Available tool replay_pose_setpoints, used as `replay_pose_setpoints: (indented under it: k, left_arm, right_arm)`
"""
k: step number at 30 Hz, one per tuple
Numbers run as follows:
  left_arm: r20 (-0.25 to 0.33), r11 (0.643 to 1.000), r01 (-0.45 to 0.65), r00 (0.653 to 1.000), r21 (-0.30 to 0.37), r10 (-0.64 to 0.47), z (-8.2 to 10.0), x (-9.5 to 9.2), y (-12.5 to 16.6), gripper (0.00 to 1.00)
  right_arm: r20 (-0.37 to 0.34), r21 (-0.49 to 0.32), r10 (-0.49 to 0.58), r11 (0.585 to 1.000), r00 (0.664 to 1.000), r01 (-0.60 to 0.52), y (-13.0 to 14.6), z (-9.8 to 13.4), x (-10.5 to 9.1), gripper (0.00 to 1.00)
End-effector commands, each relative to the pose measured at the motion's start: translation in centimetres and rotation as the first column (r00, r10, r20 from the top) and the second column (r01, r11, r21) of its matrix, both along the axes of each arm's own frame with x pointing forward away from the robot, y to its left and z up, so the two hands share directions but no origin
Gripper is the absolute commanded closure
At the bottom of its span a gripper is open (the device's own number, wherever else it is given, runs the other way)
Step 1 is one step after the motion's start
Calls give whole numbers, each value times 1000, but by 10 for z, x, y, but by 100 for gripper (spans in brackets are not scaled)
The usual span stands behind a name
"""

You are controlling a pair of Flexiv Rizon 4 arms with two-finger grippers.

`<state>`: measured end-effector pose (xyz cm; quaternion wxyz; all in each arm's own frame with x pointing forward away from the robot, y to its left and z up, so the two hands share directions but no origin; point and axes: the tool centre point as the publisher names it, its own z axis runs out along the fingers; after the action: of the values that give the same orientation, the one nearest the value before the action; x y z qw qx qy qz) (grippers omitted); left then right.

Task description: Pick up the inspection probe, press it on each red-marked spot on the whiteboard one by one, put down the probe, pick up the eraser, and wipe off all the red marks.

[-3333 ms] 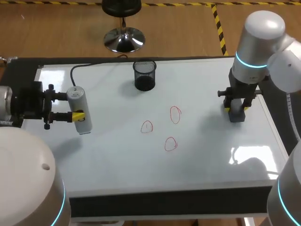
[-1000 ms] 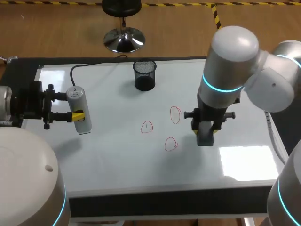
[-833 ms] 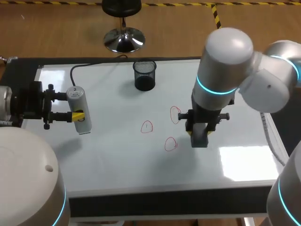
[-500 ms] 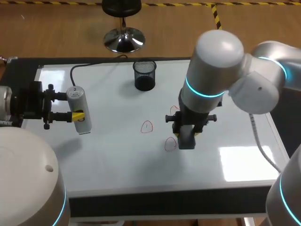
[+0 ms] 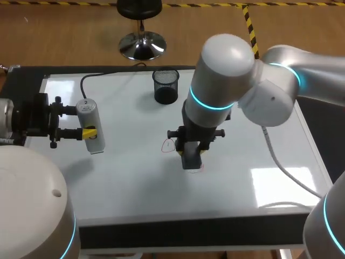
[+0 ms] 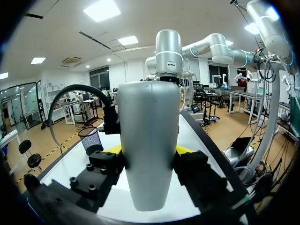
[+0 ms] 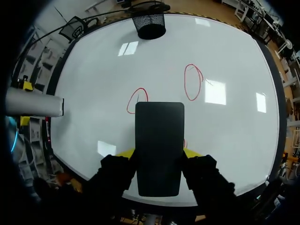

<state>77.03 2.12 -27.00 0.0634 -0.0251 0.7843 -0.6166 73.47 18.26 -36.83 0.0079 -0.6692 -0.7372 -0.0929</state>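
Right gripper: pinches the eraser from two sides, a yellow tip on each long edge; the right arm comes in from the right and reaches past the middle of the whiteboard
Eraser: a dark flat block over the nearest red mark, of which only a sliver shows beside it; it is held above the board, not touching it
Left gripper: at the board's left side, clamped on the inspection probe; the probe is a pale cylinder, well apart from the marks
Other marks: a left loop just ahead of the eraser; a far loop beyond it towards the right; both lie apart from the eraser
Edges: a black frame runs along the near side; the eraser is nearer this edge than the far one
Open room: a broad white stretch lies between the probe and the left loop; another lies to the right of the arm, out to the right edge
In the way: a black mesh cup stands near the far edge, well apart from the marks; a black cable arcs from the far left towards the probe; the right arm's big joint hangs over the board's middle and hides the far loop from above
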Motion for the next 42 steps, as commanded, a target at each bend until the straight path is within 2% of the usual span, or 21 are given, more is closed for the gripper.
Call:
replay_pose_setpoints:
  k: [1,6,19,27,42]
  left_arm:
    - [3,1000,-3,1000,0,3,1,-1,0,100]
    - [3,1000,-3,1000,0,3,1,-1,0,100]
    - [3,1000,-3,1000,0,3,1,-1,0,100]
    - [3,1000,-3,1000,0,3,1,-1,0,100]
    - [3,1000,-3,1000,0,3,1,-1,0,100]
  right_arm:
    - [-8,8,0,1000,1000,0,19,-11,7,100]
    - [7,28,4,1000,1000,-4,33,-13,8,100]
    - [-12,33,23,999,1000,-23,67,-23,16,100]
    - [-31,76,35,997,999,-32,81,-27,19,100]
    - [-66,99,44,994,997,-37,105,-39,28,100]
